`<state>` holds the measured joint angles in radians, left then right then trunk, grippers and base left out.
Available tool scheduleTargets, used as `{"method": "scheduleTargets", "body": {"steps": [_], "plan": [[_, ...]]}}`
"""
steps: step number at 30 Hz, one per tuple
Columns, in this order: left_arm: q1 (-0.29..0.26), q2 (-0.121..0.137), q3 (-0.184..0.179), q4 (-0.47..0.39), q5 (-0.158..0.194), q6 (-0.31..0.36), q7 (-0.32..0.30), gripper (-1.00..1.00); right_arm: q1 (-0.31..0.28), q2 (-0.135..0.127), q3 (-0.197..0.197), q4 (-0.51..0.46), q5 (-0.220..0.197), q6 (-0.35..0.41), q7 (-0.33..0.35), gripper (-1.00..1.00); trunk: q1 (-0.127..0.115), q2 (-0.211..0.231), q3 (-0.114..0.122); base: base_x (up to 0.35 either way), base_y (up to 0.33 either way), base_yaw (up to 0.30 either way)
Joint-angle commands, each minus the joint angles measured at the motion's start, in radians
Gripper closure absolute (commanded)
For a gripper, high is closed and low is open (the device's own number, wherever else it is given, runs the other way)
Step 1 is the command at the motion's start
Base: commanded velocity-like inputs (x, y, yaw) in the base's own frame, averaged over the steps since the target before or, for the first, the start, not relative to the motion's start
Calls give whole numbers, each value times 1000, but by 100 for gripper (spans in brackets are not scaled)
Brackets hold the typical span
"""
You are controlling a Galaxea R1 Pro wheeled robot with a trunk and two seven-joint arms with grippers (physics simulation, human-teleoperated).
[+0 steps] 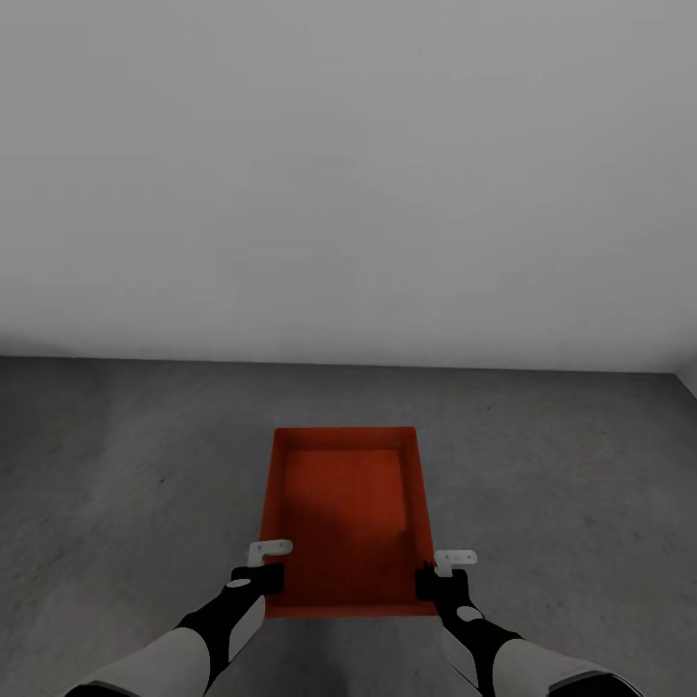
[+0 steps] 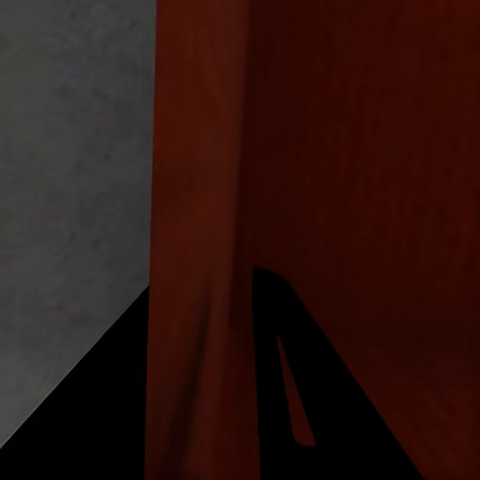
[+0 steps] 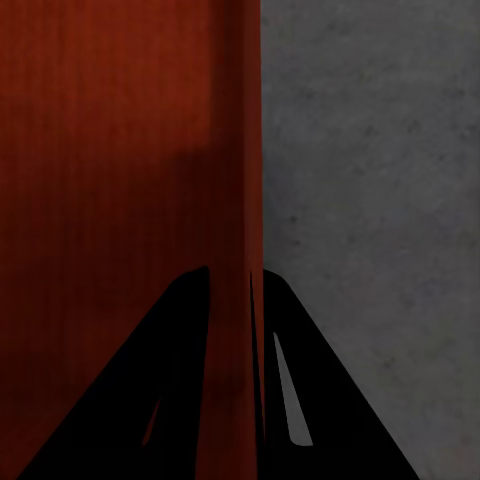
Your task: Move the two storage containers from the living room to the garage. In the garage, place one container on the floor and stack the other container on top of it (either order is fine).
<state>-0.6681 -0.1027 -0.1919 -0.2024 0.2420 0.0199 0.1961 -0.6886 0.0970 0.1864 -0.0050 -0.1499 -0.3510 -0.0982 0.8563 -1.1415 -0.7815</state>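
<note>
One red-orange open-top storage container (image 1: 344, 513) sits low in the head view, over the dark grey concrete floor (image 1: 126, 465) of the garage. My left gripper (image 1: 271, 581) is shut on its left wall near the closest corner. My right gripper (image 1: 431, 584) is shut on its right wall at the matching spot. In the left wrist view the ribbed red wall (image 2: 200, 180) runs between the black fingers (image 2: 90, 410) of the left gripper (image 2: 200, 285). The right wrist view shows the right gripper (image 3: 235, 275) pinching the thin wall (image 3: 235, 140) the same way. Whether the container touches the floor I cannot tell.
A plain white wall (image 1: 348, 174) stands straight ahead and meets the floor a short way beyond the container. Bare concrete (image 3: 380, 160) stretches out on both sides of it.
</note>
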Motion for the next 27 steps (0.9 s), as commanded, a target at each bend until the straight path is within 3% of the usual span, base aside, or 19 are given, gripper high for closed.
{"method": "scheduleTargets", "body": {"steps": [1,27], "plan": [[-1,14,20,-5,-10,-17,13,100,0,-11,-53,4,-33,-6,-1,100,4,-8,-4,0,0,0],[-1,15,19,-5,-10,-17,13,100,0,-11,-53,4,-33,-6,-1,100,104,-190,-85,0,0,0]]}}
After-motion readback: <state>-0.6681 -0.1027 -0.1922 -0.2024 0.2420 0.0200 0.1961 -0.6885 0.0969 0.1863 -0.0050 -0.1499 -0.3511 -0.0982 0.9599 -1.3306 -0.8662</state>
